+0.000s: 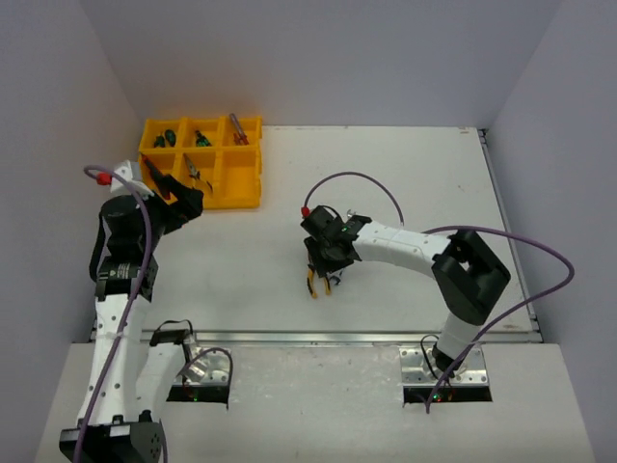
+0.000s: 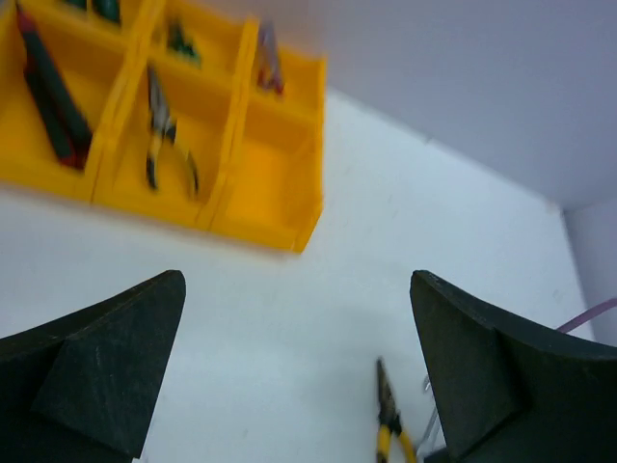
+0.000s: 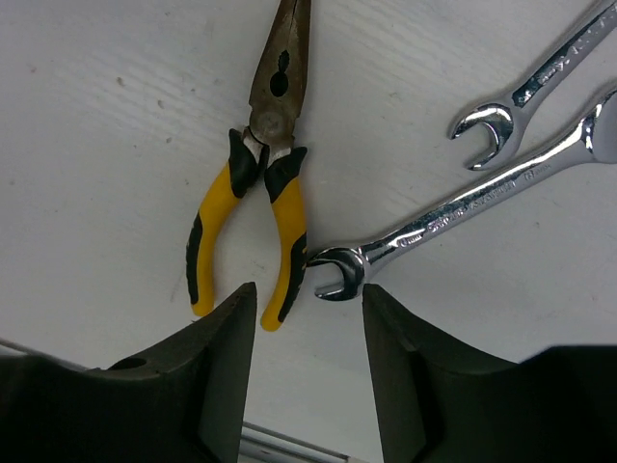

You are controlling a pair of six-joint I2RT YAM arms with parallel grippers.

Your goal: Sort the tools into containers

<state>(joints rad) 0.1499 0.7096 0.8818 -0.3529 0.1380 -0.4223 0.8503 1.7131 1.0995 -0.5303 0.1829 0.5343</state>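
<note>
There — yellow-handled pliers just beside wrench

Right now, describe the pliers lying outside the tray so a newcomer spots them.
On the white table, right of the yellow tray, look under the right end effector. Long-nose pliers lie beside two silver wrenches; the pliers have yellow-and-black handles.

The left white tube-shaped arm and the right white tube-shaped arm have fat black joints. A thin purple cable with a red cap loops over each. Both end in dark grey wedge-shaped fingers
</note>
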